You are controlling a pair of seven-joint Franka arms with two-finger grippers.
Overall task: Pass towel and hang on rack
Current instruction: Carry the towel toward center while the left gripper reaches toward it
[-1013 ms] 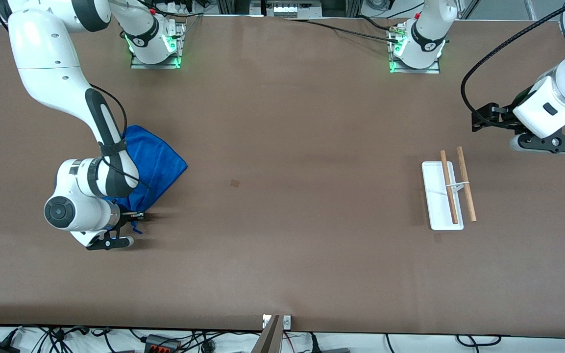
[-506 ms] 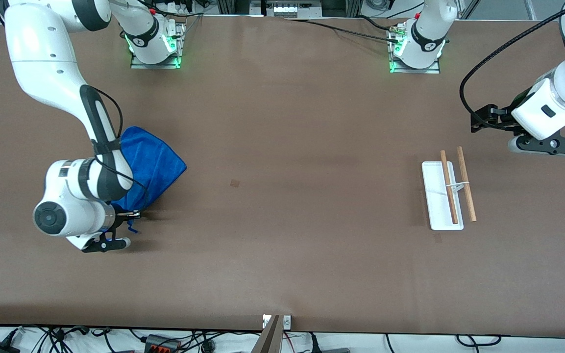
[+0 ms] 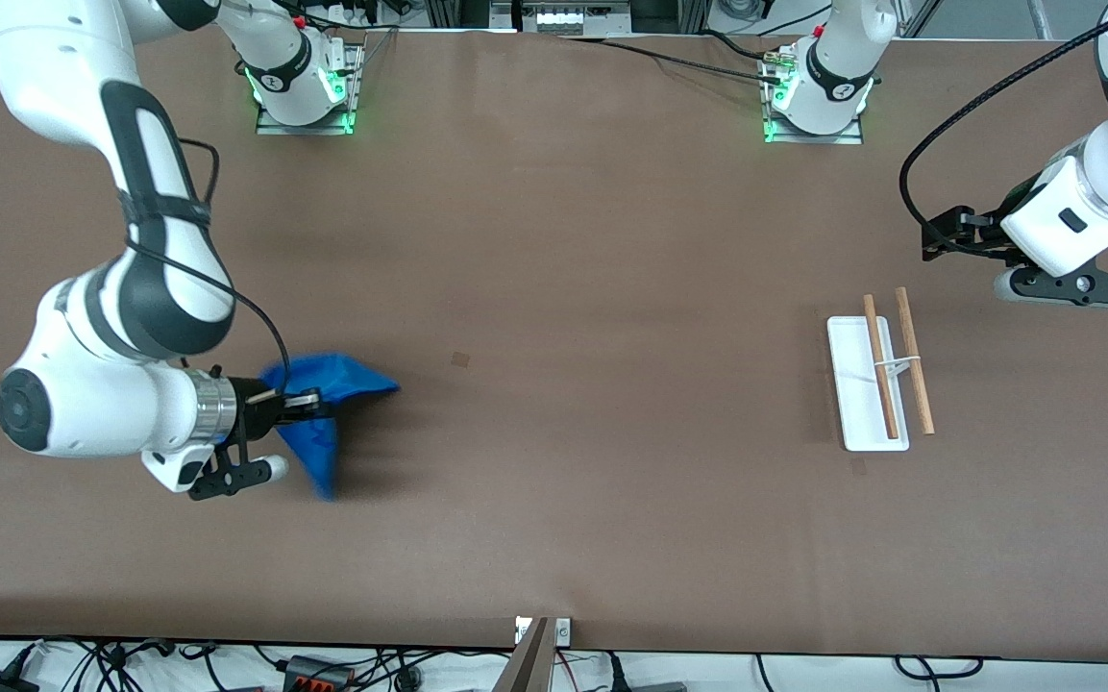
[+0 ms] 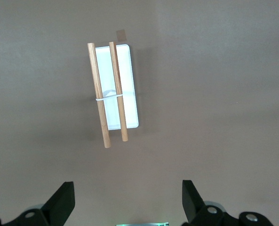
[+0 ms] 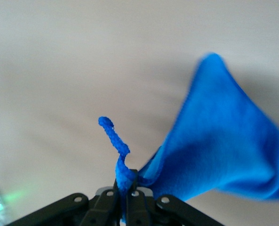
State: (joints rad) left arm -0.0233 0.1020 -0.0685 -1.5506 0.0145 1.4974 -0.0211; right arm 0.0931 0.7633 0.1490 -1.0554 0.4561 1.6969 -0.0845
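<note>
The royal-blue towel hangs bunched in the air over the right arm's end of the table. My right gripper is shut on its corner. In the right wrist view the towel spreads away from the right gripper and its small loop sticks up beside the fingers. The rack with a white base and two wooden rods stands toward the left arm's end. My left gripper is open and empty, up in the air beside the rack; its wrist view shows the rack below it.
The arm bases stand at the table's back edge. A small dark patch marks the brown table near the middle. Cables lie along the front edge.
My right gripper has lifted the towel off the table and turned, and the cloth now hangs bunched from its corner. The left arm has barely moved.
</note>
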